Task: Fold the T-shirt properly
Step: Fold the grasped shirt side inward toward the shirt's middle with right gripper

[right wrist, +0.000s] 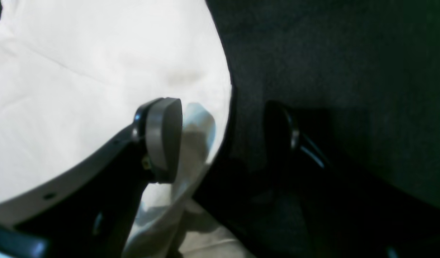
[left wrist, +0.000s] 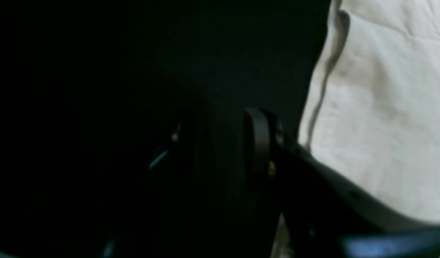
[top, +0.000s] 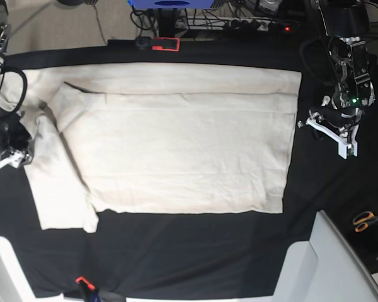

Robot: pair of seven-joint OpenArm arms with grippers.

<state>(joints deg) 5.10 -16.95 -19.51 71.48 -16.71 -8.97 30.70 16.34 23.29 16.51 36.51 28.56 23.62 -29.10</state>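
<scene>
T-shirt [top: 176, 151] lengthwise left-right, collar left

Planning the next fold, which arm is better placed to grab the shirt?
Probably the right: its gripper straddles the T-shirt edge with jaws open, while the left gripper hangs beside the hem over bare cloth.

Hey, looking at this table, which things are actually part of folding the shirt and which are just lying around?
Part of the job:
T-shirt
left gripper
right gripper

Just lying about:
scissors with orange handles, at the table's edge
orange clip beyond the shirt's far side
black table cover
</scene>
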